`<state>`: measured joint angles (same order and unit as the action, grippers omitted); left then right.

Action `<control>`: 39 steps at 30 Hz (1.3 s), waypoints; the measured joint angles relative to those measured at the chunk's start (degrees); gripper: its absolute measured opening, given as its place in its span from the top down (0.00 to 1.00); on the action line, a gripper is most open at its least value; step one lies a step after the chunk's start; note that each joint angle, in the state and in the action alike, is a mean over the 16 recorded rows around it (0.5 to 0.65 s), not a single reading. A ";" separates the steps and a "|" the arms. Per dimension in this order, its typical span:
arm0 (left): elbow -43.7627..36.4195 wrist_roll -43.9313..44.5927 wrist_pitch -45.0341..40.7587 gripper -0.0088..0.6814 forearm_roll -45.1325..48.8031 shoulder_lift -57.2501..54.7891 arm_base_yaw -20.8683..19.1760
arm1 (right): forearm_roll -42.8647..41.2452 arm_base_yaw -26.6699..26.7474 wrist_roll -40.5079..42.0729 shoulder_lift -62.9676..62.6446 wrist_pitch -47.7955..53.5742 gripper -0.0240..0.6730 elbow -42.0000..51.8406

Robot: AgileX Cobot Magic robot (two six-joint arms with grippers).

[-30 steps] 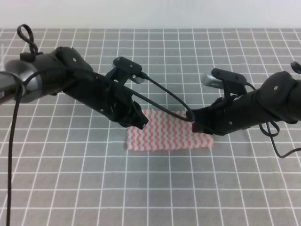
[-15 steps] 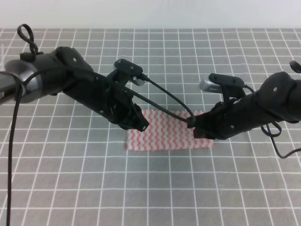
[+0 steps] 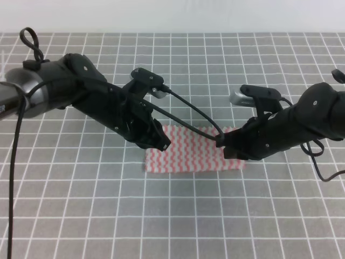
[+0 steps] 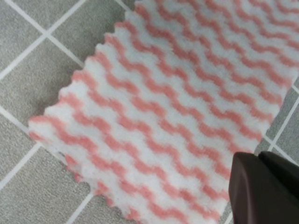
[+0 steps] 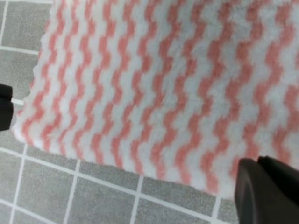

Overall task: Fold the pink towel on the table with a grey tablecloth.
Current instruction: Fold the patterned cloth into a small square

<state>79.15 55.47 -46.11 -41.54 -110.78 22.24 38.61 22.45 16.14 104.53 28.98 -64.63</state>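
Observation:
The pink towel lies flat as a wide rectangle on the table with a grey tablecloth. My left gripper hovers over the towel's left end, its fingers apart, with only one dark fingertip showing at the lower right of the left wrist view, beside the striped cloth. My right gripper is over the towel's right end. In the right wrist view its fingers also sit apart, at the edge of the towel. Neither gripper visibly holds any cloth.
Black cables loop from both wrist cameras above the towel. The grid-printed cloth stretches around the towel on all sides. A white wall borders the far edge of the table.
My right gripper has shifted a little to the left over the towel's right end. The left arm and the towel have hardly moved.

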 joint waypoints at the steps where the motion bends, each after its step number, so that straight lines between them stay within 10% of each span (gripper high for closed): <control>1: 0.00 0.00 0.04 0.99 0.00 0.00 0.00 | -0.01 -0.08 -0.07 0.03 -0.01 0.99 0.00; 39: -0.04 -5.08 -2.46 0.99 0.17 -2.55 0.00 | 2.99 -0.89 0.39 1.97 4.26 0.98 -0.03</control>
<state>79.11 50.39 -48.57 -41.37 -113.32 22.25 41.60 21.57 16.53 106.50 33.24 -64.65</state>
